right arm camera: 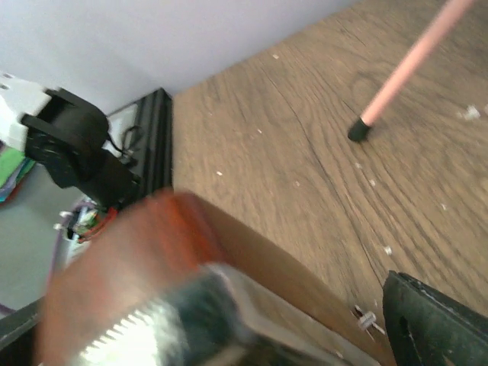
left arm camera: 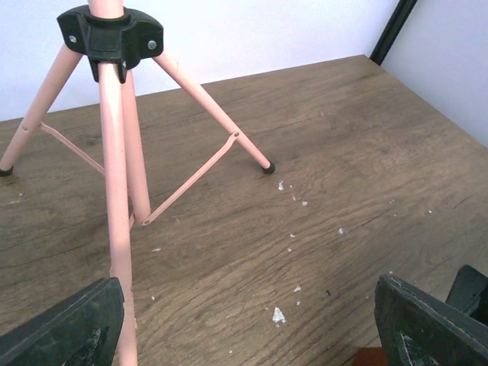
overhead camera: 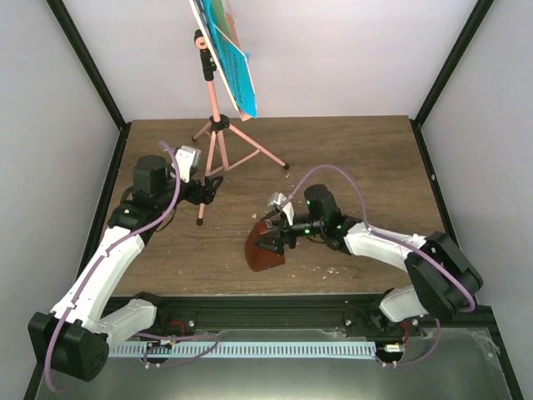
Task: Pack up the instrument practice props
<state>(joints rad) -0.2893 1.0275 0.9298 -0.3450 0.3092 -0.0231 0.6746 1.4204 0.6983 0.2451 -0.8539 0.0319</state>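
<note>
**Item 1.** Pink thin-tubed tripod music stand with black plastic leg hub. It stood upright at the back of the brown wooden table, left of centre.
- Blue and green sheet-music pages lay on its tilted desk.
- Handling, judged: light, stiff and top-heavy, so it tips easily. It is best held on the centre pole near the hub.
- The pages are limp and likely to slide off, so they would be lifted off first.
- The left gripper stood with jaws wide apart and holding nothing. The stand's near leg was just inside its left finger.

**Item 2.** Small reddish-brown pyramid metronome, on the table near the front, about midway across and well apart from the stand.
- The wrist view was blurred, so its clear cover could not be made out.
- Handling, judged: rigid and compact, with smooth sloping sides that may slip upward out of a pinch. It is best gripped low across the base, and gently if the plastic is thin.
- The right gripper straddled it with jaws spread. Bare wood showed between the right finger and the metronome's side, so it was not clamped.
</note>
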